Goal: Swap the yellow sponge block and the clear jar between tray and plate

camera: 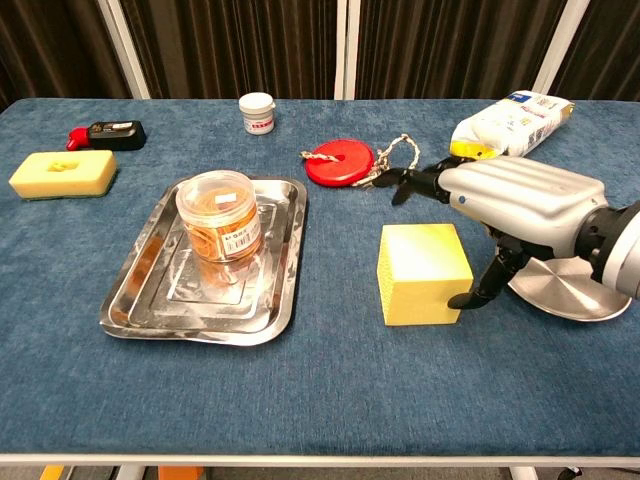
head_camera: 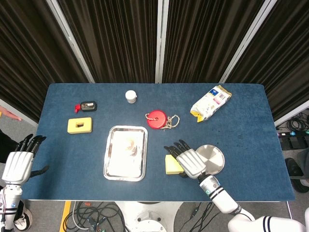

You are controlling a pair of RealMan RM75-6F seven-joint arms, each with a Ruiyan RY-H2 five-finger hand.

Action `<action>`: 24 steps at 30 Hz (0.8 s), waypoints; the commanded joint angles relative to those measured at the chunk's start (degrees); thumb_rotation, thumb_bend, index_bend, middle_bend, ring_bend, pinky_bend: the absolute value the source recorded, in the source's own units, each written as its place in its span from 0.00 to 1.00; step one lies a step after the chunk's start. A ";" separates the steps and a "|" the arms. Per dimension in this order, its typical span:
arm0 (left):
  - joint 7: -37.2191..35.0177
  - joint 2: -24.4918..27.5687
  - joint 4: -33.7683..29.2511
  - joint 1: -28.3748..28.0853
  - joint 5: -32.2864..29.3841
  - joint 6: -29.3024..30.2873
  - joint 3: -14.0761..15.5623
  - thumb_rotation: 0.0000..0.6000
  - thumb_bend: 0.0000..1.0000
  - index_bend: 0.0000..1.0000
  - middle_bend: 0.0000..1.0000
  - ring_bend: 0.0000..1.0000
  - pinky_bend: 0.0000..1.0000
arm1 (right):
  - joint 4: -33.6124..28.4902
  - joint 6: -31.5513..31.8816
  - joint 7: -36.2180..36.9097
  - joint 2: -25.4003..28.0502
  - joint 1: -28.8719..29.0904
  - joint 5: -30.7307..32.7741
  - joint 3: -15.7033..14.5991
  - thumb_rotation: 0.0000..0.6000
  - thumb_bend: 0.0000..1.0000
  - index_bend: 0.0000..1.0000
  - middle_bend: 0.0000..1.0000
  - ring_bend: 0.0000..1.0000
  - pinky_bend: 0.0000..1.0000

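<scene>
Under the right hand point(head_camera: 191, 163), from the head view: covering the near-right part of the yellow sponge block point(head_camera: 171, 165), fingers stretching out toward the tray point(head_camera: 107, 164). Sitting on the cloth between tray and plate point(head_camera: 212, 158), plate just behind the hand on its outer side, now bare. Standing well beyond the fingertips, inside the tray: clear jar point(head_camera: 129, 146), showing here only as a pale round patch. Hanging far off past the table's edge, the left hand point(head_camera: 18, 164), fingers apart and holding nothing, and lying farther from the tray than the right one. No writing readable from up here.

Below the same hand, from the chest view: block resting flat on the table, roughly cubic, so offering no long axis to speak of. Thumb touching the block's lower side face toward the plate; fingers reaching out level above and past the top face, apparently clear of it. Merely touching, no longer gripping. Lying straight ahead of the fingertips, jar upright in the tray's middle, wearing a small white label with dark print too fine to read. Sitting beyond the hand, a white and yellow bag point(camera: 510, 122), its printing likewise illegible.

Judging the coming move: leaving the block where it stands and drawing the right hand away.
</scene>
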 commanded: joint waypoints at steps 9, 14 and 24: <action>-0.27 2.10 -3.12 -6.25 2.52 -6.38 -1.70 1.00 0.00 0.15 0.13 0.07 0.20 | -8.66 14.13 2.70 13.19 -6.00 -5.44 1.74 1.00 0.00 0.00 0.01 0.00 0.00; -0.97 1.11 -4.87 -12.18 4.25 -12.96 -2.63 1.00 0.00 0.15 0.13 0.07 0.20 | -9.65 20.68 6.02 20.63 -11.49 -3.55 1.73 1.00 0.00 0.00 0.00 0.00 0.00; -4.88 -5.89 -2.32 -20.85 3.64 -22.13 -4.03 1.00 0.00 0.14 0.13 0.07 0.20 | -4.17 26.57 18.23 23.68 -17.56 -2.36 1.81 1.00 0.00 0.00 0.00 0.00 0.00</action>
